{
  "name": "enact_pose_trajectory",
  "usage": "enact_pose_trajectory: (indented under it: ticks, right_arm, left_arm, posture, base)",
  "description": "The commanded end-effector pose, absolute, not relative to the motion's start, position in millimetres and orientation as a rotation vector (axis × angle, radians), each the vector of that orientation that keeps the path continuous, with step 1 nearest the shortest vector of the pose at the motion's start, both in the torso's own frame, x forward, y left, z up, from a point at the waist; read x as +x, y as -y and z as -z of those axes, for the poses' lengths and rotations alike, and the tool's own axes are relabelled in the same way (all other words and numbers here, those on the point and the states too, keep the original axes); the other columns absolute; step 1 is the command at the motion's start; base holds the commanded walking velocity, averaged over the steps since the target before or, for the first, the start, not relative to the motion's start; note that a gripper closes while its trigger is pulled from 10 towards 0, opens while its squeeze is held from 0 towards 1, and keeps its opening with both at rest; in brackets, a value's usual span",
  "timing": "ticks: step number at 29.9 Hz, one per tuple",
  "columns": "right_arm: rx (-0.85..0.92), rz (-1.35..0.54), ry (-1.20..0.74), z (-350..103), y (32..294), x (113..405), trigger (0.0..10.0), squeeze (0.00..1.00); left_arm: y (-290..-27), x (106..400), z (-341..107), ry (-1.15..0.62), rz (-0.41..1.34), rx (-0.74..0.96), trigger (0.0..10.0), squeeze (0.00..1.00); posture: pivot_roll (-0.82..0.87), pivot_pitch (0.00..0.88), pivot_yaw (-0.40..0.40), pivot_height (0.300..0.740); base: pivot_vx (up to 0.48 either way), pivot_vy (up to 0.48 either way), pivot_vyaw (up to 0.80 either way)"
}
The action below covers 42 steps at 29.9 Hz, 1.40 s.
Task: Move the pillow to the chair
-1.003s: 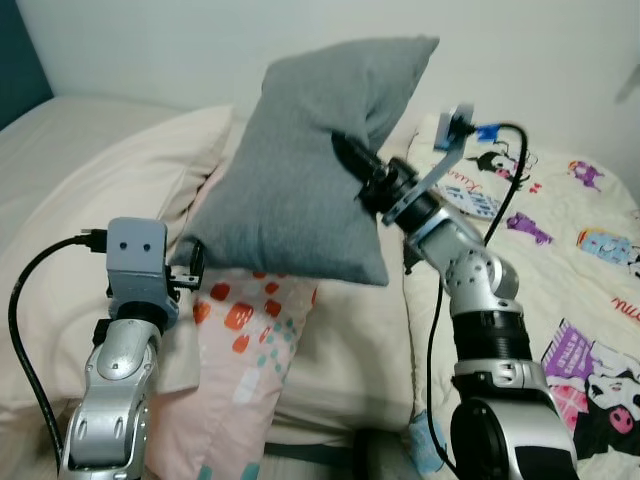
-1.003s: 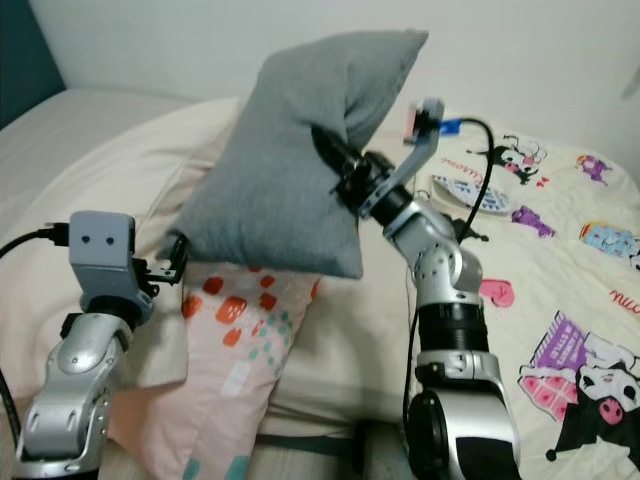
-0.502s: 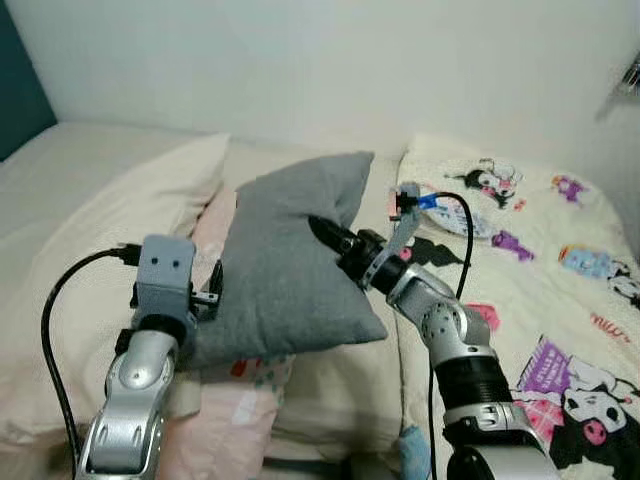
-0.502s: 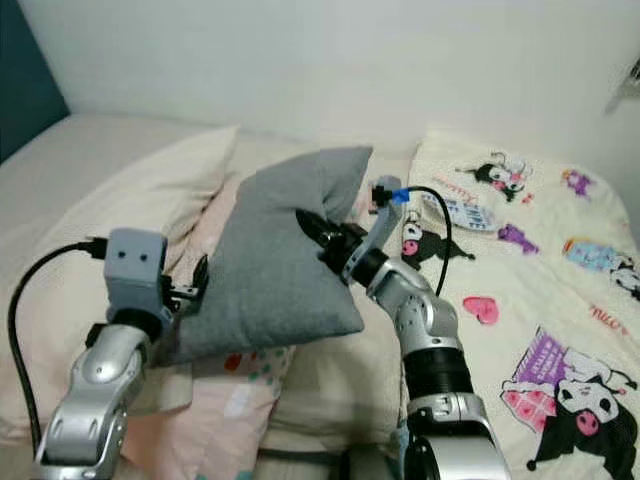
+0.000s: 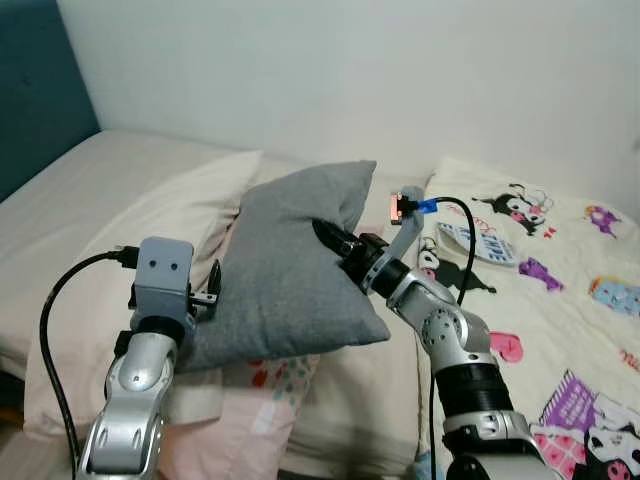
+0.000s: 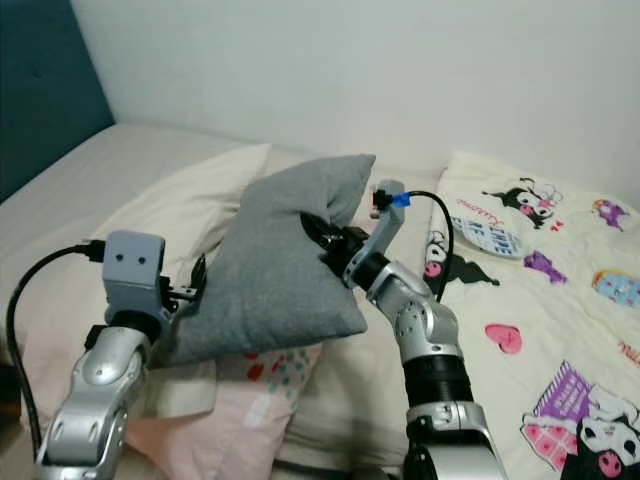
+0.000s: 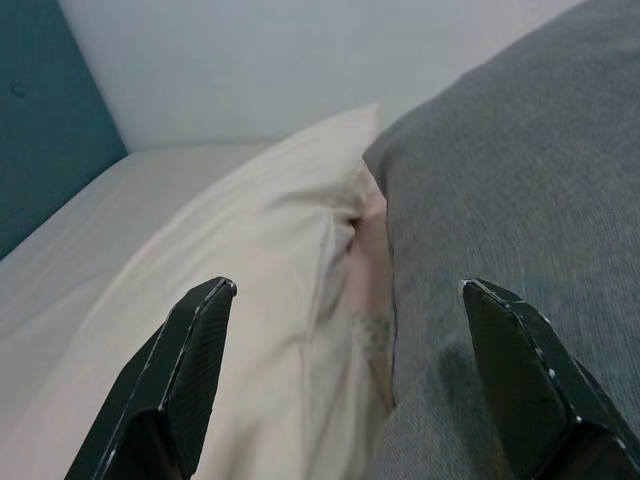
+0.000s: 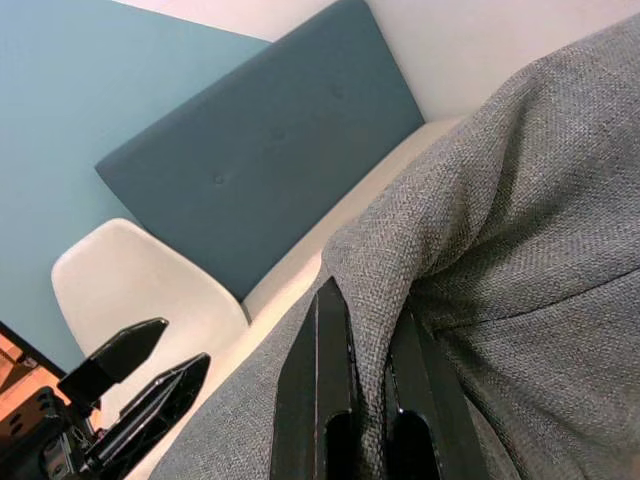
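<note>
Grey fabric pillow (image 5: 290, 270) held up above bed (image 5: 90, 200), tilted, lower edge over pink patterned pillow (image 5: 255, 400). Right pincer (image 5: 330, 237) at pillow's 3 o'clock edge, fingers clamped tight on fold of grey cloth. Left pincer (image 5: 205, 290) at pillow's 8 o'clock corner, fingers spread wide, not gripping. Cream pillow (image 5: 170, 215) at 9 o'clock. Cartoon-print blanket (image 5: 560, 300) at 3 o'clock. White chair (image 8: 140, 290) beside teal headboard (image 8: 260, 140) in right wrist view.

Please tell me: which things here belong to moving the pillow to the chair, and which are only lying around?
Part of the job:
- grey pillow
- right gripper, shut on a fold of it
- left gripper, open beside it
- white chair

Lying about:
- cream pillow
- patterned pink pillow
- cartoon-print bedsheet
</note>
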State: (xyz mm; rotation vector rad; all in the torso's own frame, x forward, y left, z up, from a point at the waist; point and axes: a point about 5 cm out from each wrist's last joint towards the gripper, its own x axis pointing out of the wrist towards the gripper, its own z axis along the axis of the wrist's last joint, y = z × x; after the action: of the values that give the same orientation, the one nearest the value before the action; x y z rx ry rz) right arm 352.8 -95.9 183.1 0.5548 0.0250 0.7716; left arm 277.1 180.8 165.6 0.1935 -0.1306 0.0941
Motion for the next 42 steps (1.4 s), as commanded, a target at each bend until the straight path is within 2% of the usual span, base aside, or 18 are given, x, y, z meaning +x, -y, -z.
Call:
enact_pose_trajectory:
  ticks: [1, 8, 13, 22, 29, 42]
  right_arm:
    - [0.556, -0.778, 0.074, -201.6, 97.5, 355.7, 0.0, 0.00]
    - [0.478, -0.774, -0.003, -174.1, 91.3, 347.9, 0.0, 0.00]
    - [0.454, -0.777, -0.018, -167.6, 89.2, 345.4, 0.0, 0.00]
    - [0.437, -0.839, 0.034, -170.2, 78.7, 335.8, 0.0, 0.00]
    - [0.431, -0.954, 0.158, -203.9, 63.0, 328.3, 0.0, 0.00]
    - [0.431, -1.032, 0.164, -204.3, 52.6, 317.3, 0.0, 0.00]
  left_arm:
    - [-180.7, 277.9, -162.2, 0.123, -0.096, 0.194, 10.0, 0.00]
    - [-181.0, 271.9, -145.0, 0.057, -0.095, 0.162, 10.0, 0.00]
    - [-180.5, 270.0, -140.6, 0.039, -0.095, 0.145, 10.0, 0.00]
    - [-172.1, 262.1, -128.7, 0.001, -0.080, 0.109, 10.0, 0.00]
    - [-168.6, 264.6, -132.0, 0.031, -0.044, 0.112, 10.0, 0.00]
    - [-169.4, 267.1, -136.0, 0.061, -0.045, 0.151, 10.0, 0.00]
  posture:
    - [0.00, 0.000, -0.065, 0.700]
    - [0.01, 0.000, -0.064, 0.738]
    - [0.00, 0.000, -0.062, 0.740]
    - [0.01, 0.000, -0.063, 0.740]
    - [0.01, 0.000, -0.059, 0.740]
    - [0.01, 0.000, -0.054, 0.740]
  base:
    - [0.000, 0.000, 0.00]
    - [0.000, 0.000, 0.00]
    - [0.000, 0.000, 0.00]
    - [-0.332, 0.000, 0.00]
    - [0.000, 0.000, 0.80]
    - [0.000, 0.000, 0.80]
